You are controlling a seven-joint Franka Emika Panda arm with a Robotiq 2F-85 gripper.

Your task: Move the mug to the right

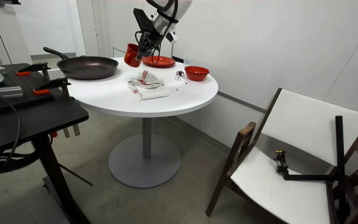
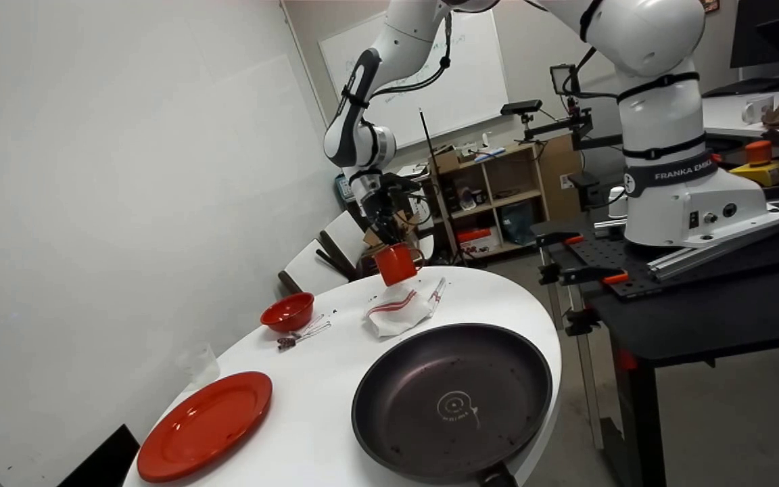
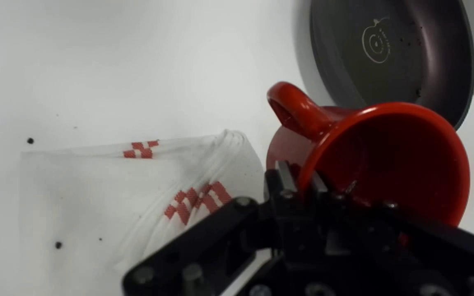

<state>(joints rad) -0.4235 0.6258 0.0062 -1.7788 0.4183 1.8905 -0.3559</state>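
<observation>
The red mug point(image 1: 131, 56) is held tilted in the air above the white table. It also shows tilted in an exterior view point(image 2: 396, 265), with the folded cloth just below it in the picture. In the wrist view the mug point(image 3: 389, 156) shows its open mouth, and its handle points to the upper left. My gripper point(image 3: 303, 181) is shut on the mug's rim, one finger inside the wall and one outside. The gripper also shows at the mug in both exterior views point(image 1: 139, 55) point(image 2: 393, 242). The fingers hide part of the near rim.
The white round table point(image 1: 110, 99) bears a black pan point(image 2: 454, 399), a folded white cloth with red stripes point(image 1: 149, 87), a red plate point(image 2: 207, 426), a red bowl point(image 1: 196, 73), a small wire utensil point(image 2: 298, 337) and a clear cup point(image 2: 200, 365). A wall stands behind.
</observation>
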